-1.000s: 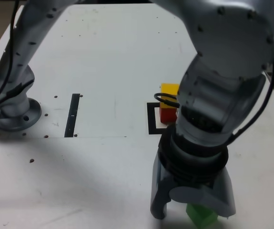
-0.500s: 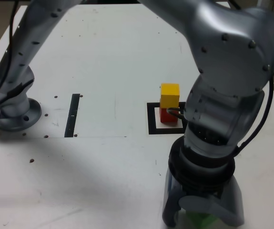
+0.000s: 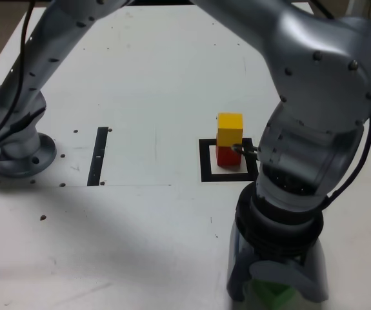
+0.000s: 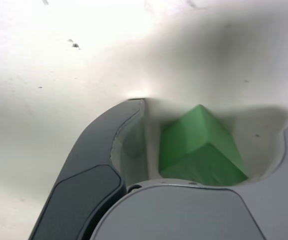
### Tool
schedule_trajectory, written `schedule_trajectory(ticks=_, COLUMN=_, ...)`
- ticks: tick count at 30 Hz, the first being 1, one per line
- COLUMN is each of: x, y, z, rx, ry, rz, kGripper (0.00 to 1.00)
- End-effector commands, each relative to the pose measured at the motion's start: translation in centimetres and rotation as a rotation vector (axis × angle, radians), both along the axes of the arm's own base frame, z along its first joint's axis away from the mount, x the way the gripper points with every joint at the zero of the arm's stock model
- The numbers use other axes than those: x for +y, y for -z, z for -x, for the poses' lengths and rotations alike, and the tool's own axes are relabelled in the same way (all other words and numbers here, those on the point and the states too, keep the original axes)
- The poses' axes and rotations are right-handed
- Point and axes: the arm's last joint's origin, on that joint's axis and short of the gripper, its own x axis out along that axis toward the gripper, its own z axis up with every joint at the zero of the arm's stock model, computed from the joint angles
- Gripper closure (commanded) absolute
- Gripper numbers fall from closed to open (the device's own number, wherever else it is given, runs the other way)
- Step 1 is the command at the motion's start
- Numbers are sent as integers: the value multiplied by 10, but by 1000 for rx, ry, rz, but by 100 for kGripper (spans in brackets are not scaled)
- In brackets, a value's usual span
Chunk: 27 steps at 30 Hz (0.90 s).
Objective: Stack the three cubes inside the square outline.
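Observation:
The green cube (image 3: 272,294) lies on the white table at the near edge of the exterior view, mostly hidden by my gripper (image 3: 277,296). In the wrist view the green cube (image 4: 199,150) sits between the jaws of the gripper (image 4: 216,117), with a visible gap on each side; the gripper is open around it. Farther back, the yellow cube (image 3: 230,128) rests on top of the red cube (image 3: 225,155) inside the square outline (image 3: 206,161).
A thin black bar (image 3: 99,155) lies on the table toward the exterior view's left. The arm's base (image 3: 14,152) stands at the far left. The arm's bulky forearm (image 3: 314,129) hangs just to the right of the stack.
The gripper has shifted toward the exterior view's right and come down over the green cube. The red and yellow stack, partly hidden before, now shows fully.

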Motion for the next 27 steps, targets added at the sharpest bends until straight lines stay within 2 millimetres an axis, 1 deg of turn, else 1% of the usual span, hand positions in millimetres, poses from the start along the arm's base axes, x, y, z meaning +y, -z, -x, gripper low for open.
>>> schedule_trajectory(ticks=1, x=-1, y=3, z=-3, rx=0, ry=2, rz=-3, kGripper=17)
schedule_trajectory(ticks=8, x=-1, y=3, z=-4, rx=-5, ry=2, rz=-6, kGripper=22)
schedule_trajectory(ticks=23, x=-1, y=-1, z=-4, rx=-2, ry=1, rz=-4, kGripper=49)
schedule_trajectory(ticks=27, x=-1, y=0, z=-3, rx=-1, ry=0, rz=-5, kGripper=51)
